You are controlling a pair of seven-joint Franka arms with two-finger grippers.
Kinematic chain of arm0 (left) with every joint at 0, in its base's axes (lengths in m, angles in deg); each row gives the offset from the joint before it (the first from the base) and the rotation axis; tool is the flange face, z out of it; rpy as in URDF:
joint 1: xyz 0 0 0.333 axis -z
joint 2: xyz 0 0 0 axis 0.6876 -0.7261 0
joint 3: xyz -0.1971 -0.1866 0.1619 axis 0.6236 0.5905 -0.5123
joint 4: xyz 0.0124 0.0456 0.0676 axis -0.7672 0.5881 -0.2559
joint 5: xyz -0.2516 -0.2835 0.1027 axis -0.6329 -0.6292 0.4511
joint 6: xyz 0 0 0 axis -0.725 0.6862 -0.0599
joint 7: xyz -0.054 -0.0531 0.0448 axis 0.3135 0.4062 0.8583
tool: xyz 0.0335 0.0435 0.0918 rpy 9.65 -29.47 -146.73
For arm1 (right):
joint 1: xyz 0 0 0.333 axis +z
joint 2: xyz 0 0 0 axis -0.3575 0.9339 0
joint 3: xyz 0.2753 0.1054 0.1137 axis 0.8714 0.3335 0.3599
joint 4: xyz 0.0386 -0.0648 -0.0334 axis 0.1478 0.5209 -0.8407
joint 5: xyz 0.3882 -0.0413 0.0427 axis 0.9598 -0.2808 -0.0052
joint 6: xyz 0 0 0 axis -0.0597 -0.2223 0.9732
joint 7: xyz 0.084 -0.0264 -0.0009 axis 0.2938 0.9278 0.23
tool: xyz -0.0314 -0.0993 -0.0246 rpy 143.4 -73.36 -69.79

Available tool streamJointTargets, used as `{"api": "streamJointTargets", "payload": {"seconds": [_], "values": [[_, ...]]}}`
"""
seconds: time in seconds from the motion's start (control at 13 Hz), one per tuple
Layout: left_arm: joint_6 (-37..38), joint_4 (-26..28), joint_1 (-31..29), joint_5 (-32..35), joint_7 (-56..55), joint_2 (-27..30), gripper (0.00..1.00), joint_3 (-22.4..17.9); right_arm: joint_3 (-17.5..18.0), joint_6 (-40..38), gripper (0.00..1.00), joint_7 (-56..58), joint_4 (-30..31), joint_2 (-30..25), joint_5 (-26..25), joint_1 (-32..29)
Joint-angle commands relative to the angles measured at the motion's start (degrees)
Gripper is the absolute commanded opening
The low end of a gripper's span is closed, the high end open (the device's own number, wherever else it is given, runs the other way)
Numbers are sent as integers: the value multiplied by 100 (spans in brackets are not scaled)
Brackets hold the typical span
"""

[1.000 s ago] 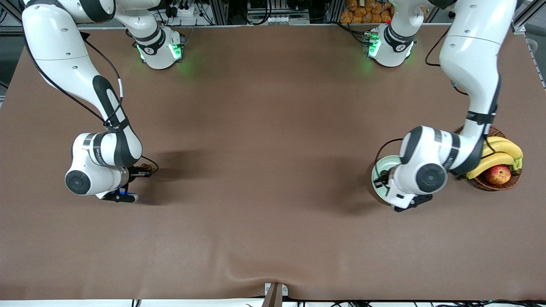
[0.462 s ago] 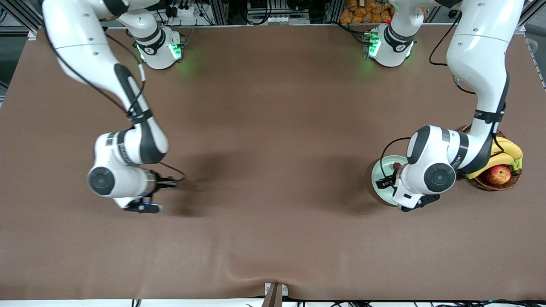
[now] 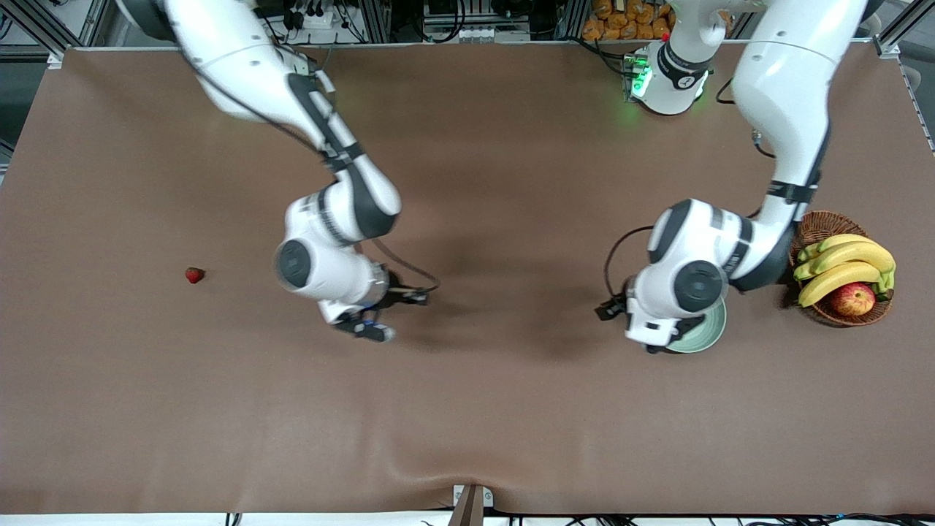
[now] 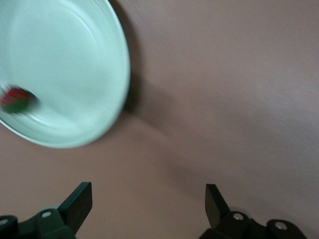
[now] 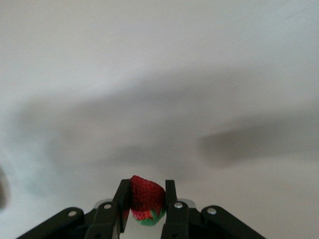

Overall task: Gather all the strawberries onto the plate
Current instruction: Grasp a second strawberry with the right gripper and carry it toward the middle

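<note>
One strawberry (image 5: 145,198) sits pinched in my right gripper (image 5: 145,199) over bare surface (image 3: 467,409); I should carry it level to the plate (image 3: 705,332), my left gripper (image 4: 148,199) empty, spread wide.

Lighting even, overhead; soft arm shadows on table (image 3: 467,409); left wrist view blurred; right wrist view washed-out.

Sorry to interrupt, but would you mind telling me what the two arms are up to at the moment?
They are gathering strawberries onto the mint-green plate. The right pincer is shut on one strawberry and is over bare table near the middle. The left pincer is open and empty, over the table beside the plate, where one strawberry already lies. A third strawberry sits on the table toward the right arm's end.
</note>
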Motion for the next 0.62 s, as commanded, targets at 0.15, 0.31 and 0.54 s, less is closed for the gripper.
{"api": "streamJointTargets", "payload": {"seconds": [0.15,0.31,0.54], "values": [[-636,-124,414,-86,-732,-365,100,-35,-76,1163,6,-62,-654,962,1403,747],[-873,-132,624,-86,-1082,-453,100,-35,-76,1373,19,-62,-796,1113,1905,932],[-1216,-342,1063,-86,-1391,-681,100,-35,-76,1445,75,-53,-761,1096,2057,907]]}}
